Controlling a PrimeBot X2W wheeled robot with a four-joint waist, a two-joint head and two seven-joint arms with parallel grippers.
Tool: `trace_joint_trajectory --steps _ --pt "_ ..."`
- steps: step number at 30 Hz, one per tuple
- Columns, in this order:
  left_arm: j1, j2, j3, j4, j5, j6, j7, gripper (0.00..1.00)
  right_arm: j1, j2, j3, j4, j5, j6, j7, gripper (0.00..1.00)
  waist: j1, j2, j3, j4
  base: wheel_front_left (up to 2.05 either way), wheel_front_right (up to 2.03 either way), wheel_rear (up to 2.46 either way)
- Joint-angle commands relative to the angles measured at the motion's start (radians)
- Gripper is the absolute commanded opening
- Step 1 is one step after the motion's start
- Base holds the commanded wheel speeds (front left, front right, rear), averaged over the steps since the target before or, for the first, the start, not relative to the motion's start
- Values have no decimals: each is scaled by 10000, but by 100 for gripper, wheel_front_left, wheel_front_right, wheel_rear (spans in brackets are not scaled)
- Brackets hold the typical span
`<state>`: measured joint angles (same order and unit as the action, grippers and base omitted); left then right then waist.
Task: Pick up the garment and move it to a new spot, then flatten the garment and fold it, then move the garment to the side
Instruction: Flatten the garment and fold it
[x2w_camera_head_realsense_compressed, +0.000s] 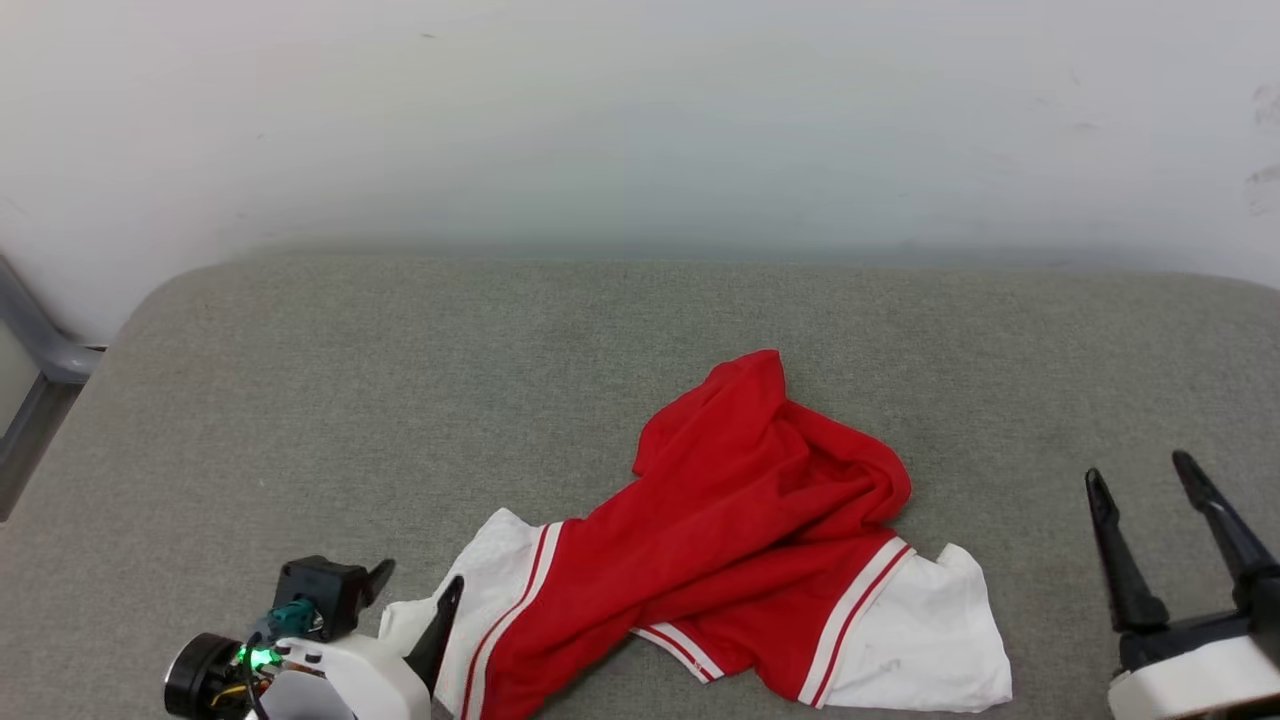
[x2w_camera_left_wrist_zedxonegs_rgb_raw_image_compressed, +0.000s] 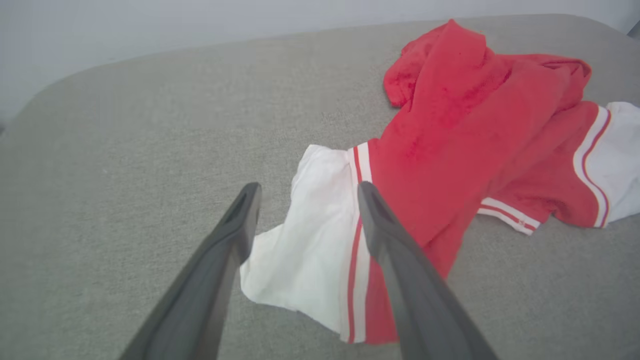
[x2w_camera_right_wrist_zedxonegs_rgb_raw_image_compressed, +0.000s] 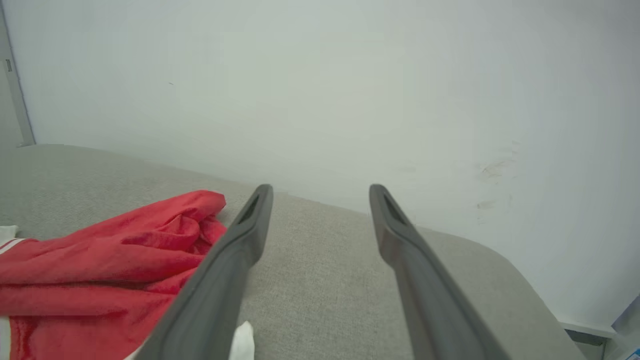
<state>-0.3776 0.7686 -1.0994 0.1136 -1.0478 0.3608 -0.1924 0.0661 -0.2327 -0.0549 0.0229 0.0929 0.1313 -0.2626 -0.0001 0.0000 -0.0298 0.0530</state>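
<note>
Left fingers (x2w_camera_left_wrist_zedxonegs_rgb_raw_image_compressed: 239, 226) spread, angled over garment (x2w_camera_left_wrist_zedxonegs_rgb_raw_image_compressed: 450, 145) sleeve

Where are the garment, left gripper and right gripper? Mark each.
garment (x2w_camera_head_realsense_compressed: 740, 520): head view, red body.
left gripper (x2w_camera_left_wrist_zedxonegs_rgb_raw_image_compressed: 308, 188): left wrist view, between fingertips.
right gripper (x2w_camera_right_wrist_zedxonegs_rgb_raw_image_compressed: 321, 188): right wrist view, between fingertips.

surface (x2w_camera_head_realsense_compressed: 300, 400): grey, cloth-covered; far half and left part bare, open to pass.
garment (x2w_camera_head_realsense_compressed: 760, 520): crumpled heap at near centre, red folds rising; blocks the middle of the near edge.
left claw (x2w_camera_head_realsense_compressed: 423, 573): fingers spread, at the edge of the garment's white sleeve; contact cannot be told.
right claw (x2w_camera_head_realsense_compressed: 1139, 466): fingers spread, well apart from the garment, bare strip between.
wall (x2w_camera_head_realsense_compressed: 640, 120): closes the far edge.
grey frame (x2w_camera_head_realsense_compressed: 40, 370): beside the left edge.
</note>
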Motion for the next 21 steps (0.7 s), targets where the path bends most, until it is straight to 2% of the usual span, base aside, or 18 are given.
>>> trace_joint_trajectory --steps 1,6,12,18,21 --pt "114 75 112 -195 112 215 -130 100 -238 -233 45 -106 68 -11 65 100 1 0 -19 31 0 0 0" --pt "194 298 657 -880 590 1039 -559 100 -905 -1339 578 -408 347 -11 829 100 1 0 2 76 0 0 0" --pt "504 34 1750 -1319 1560 1821 -738 100 -1994 -3104 2313 -795 1558 -11 2919 100 1 0 183 109 0 0 0" --pt "1186 -638 3245 -1683 3069 2136 -736 100 -3075 -4919 4723 -1212 3477 -11 5783 100 1 0 637 249 0 0 0" --pt "1530 -1058 3937 -1754 3739 2068 -738 100 -3653 -5417 5643 -1288 4319 -12 7000 100 1 0 912 338 0 0 0"
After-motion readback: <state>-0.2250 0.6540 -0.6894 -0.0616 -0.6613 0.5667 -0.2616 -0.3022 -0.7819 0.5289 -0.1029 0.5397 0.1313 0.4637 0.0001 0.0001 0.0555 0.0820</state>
